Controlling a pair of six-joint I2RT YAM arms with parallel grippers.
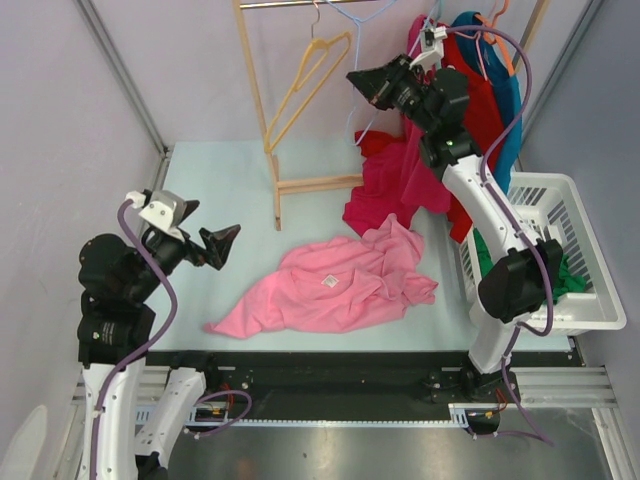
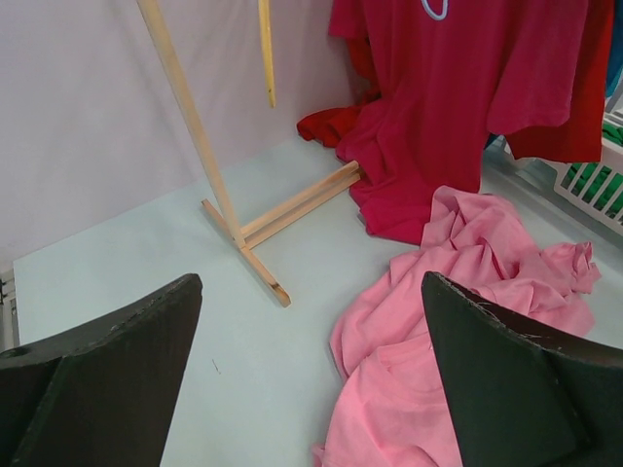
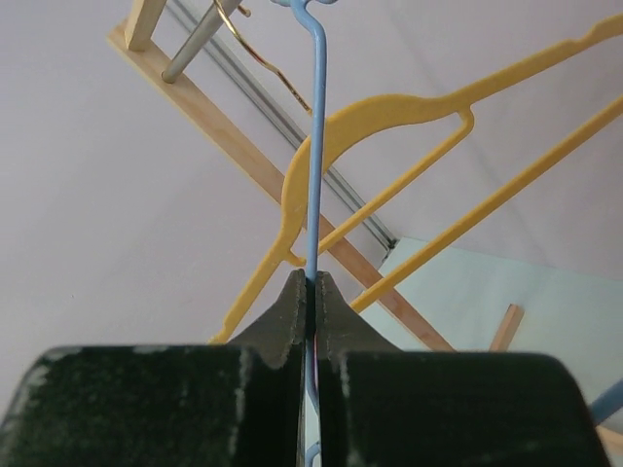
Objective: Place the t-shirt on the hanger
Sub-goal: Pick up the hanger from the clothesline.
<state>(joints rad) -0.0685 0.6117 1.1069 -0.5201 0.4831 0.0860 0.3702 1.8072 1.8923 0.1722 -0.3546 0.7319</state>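
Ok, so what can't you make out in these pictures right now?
Hanger: right wrist view shows mostly its stem in the shut right gripper; the fingers hide much of what is below, and the hook runs off the top edge.
T-shirt: in the top view its white patch is too small to identify; in the left wrist view the open left gripper and bottom edge cut it off.
Basket: top view, the right arm covers part of its contents.

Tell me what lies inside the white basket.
Green fabric shows in the white basket; the right arm covers part of the inside, so whatever lies there is hidden.
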